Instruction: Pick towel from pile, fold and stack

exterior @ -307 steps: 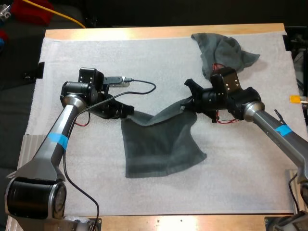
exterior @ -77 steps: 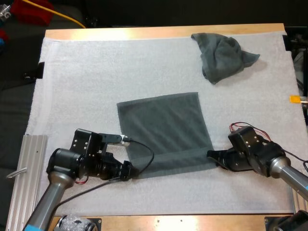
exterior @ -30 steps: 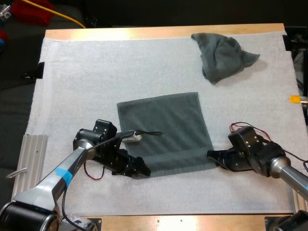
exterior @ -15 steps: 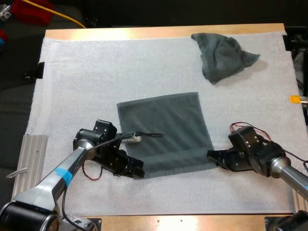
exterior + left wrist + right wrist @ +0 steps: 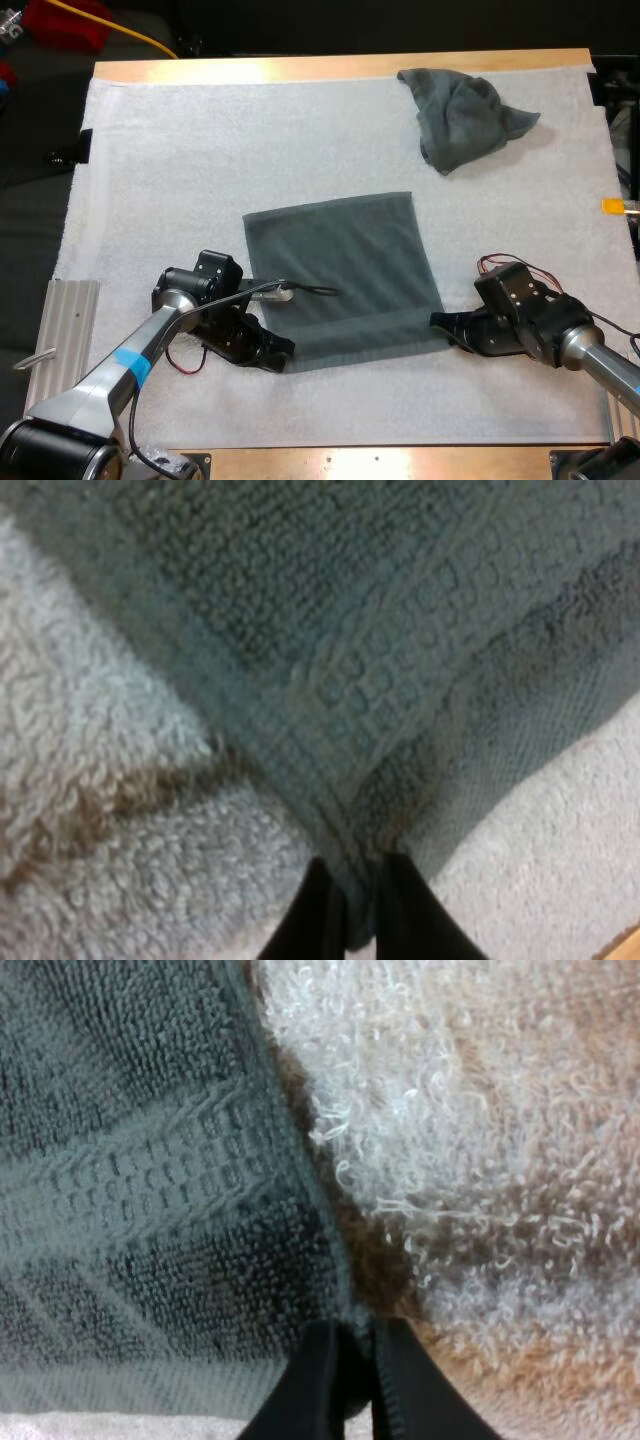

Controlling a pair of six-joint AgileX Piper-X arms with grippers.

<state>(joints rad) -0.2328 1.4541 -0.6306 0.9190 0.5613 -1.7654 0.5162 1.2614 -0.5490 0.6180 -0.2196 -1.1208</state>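
**At the mat's near edge: both corners pinched, fold lies up-frame**

In the lower middle of the high view, the flat towel (image 5: 340, 275) lies spread on the white mat (image 5: 180, 150) that covers the counter (image 5: 340, 66). I have one end effector at each near corner. The left end effector (image 5: 283, 350) is clamped on the lower-left corner, and its wrist view shows terry cloth squeezed between the two black fingers. The right end effector (image 5: 438, 323) is clamped likewise on the lower-right corner.

The hem I hold runs left to right across the frame, from one end effector to the other. The rest of the towel stretches away from both, toward the top of the frame. I judge the fold must carry this hem up-frame onto the far edge, with both arms moving together, since neither is nearer.

The crumpled towel (image 5: 460, 115) sits in the upper right, well apart.
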